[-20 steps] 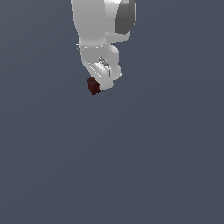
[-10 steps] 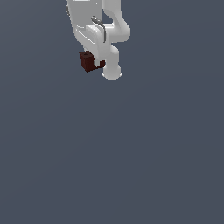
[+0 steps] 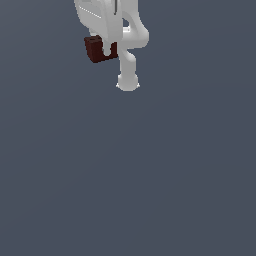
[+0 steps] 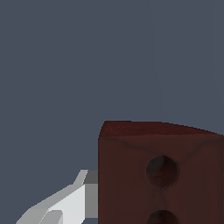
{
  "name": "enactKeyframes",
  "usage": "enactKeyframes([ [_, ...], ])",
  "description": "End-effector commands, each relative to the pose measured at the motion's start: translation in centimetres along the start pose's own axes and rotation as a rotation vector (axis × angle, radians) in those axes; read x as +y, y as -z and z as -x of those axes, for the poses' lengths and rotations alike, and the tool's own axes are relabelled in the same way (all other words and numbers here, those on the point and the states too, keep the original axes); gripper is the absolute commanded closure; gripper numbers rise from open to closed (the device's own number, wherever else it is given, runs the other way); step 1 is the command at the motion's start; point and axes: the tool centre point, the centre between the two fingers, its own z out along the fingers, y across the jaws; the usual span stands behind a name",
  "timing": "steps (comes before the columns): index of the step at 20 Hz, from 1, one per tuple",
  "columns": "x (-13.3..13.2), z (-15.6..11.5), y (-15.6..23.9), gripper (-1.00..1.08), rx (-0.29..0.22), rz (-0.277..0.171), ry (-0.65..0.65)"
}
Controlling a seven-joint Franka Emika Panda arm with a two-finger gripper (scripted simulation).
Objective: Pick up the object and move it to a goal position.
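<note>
Your gripper (image 3: 106, 50) is closed on the block (image 3: 96, 49), a small dark reddish-brown piece, and holds it high near the top of the exterior view, with nothing but flat grey-blue background around and below it. You can see one white finger (image 3: 107, 49) crossing the front of the block, which sticks out from the grip toward the exterior view's left, its darker side face turned that way. The second finger is hidden behind the block in that view, so the hold is read from the block hanging clear of any support against the finger. In the wrist view the block (image 4: 161, 175) fills much of the frame at close range: a dark red-brown face with a lighter upper edge, one round hole in full and the rim of a second cut off by the picture's edge. A white finger (image 4: 70, 203) with a grey inner face lies touching the block's side there. Above the gripper in the exterior view the white arm (image 3: 107, 17) runs out of the picture's top edge, and a curved white link (image 3: 131, 60) of it hangs down just to the exterior view's right of the block, ending in a rounded cap lower than the block itself. The grey-blue ground (image 3: 128, 190) carries no other thing in either view.
</note>
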Motion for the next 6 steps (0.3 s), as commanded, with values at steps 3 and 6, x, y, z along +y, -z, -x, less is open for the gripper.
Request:
enactKeyframes([
  [3,0.05,-0.1,1.11,1.08,0.0,-0.001,0.0],
  [6,0.03,-0.13,1.23,1.08,0.0,-0.001,0.0],
])
